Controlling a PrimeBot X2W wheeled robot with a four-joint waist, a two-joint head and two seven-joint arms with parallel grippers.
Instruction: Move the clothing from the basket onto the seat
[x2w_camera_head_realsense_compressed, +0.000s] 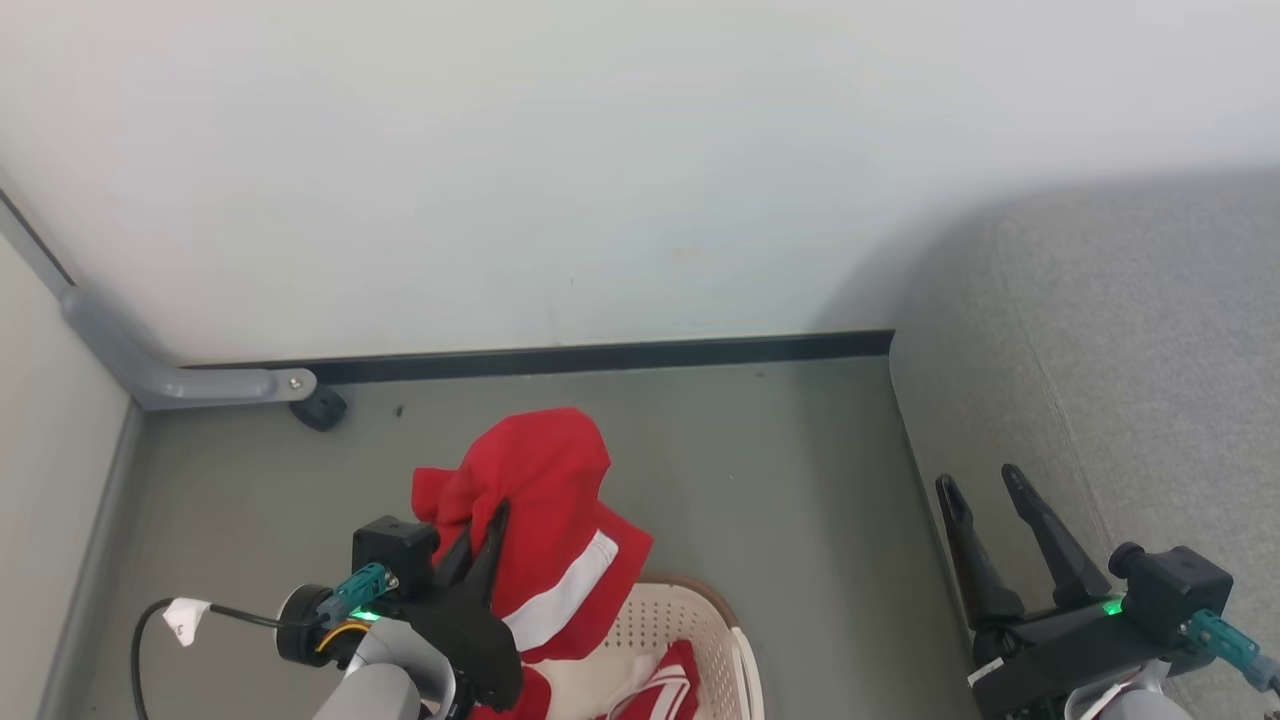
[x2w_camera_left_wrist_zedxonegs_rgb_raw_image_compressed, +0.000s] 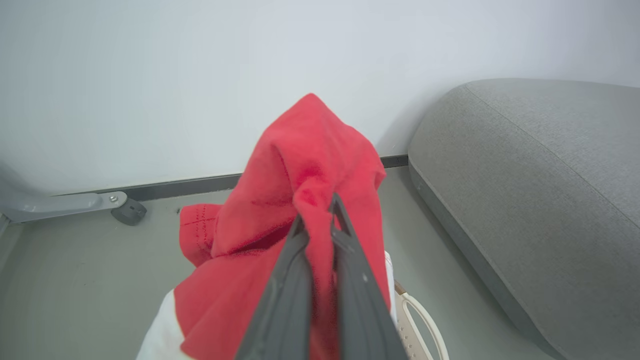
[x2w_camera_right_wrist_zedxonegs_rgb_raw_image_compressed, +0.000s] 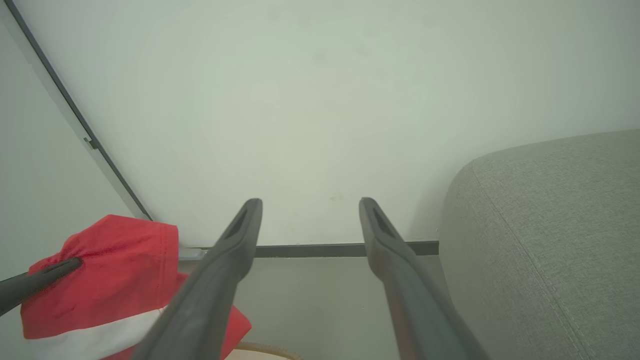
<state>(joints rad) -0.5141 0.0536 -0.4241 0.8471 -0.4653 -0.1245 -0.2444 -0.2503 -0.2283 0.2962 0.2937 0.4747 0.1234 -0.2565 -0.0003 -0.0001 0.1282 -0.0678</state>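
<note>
A red garment with a white stripe, part of the clothing (x2w_camera_head_realsense_compressed: 545, 500), hangs lifted above the basket (x2w_camera_head_realsense_compressed: 690, 615), draped over my left gripper (x2w_camera_head_realsense_compressed: 497, 520), which is shut on its fabric. In the left wrist view the two dark fingers of the left gripper (x2w_camera_left_wrist_zedxonegs_rgb_raw_image_compressed: 317, 210) pinch a red fold of the clothing (x2w_camera_left_wrist_zedxonegs_rgb_raw_image_compressed: 310, 165). More red and white clothing (x2w_camera_head_realsense_compressed: 675, 685) lies inside the basket. The grey seat (x2w_camera_head_realsense_compressed: 1120, 360) fills the right side. My right gripper (x2w_camera_head_realsense_compressed: 980, 480) stands open at the seat's left edge, and between its fingers (x2w_camera_right_wrist_zedxonegs_rgb_raw_image_compressed: 240, 230) nothing is held.
A white wall with a dark baseboard (x2w_camera_head_realsense_compressed: 600, 357) closes the back. A grey metal foot with a black caster (x2w_camera_head_realsense_compressed: 320, 408) sits at the back left. Grey floor (x2w_camera_head_realsense_compressed: 780, 480) lies between the basket and the seat.
</note>
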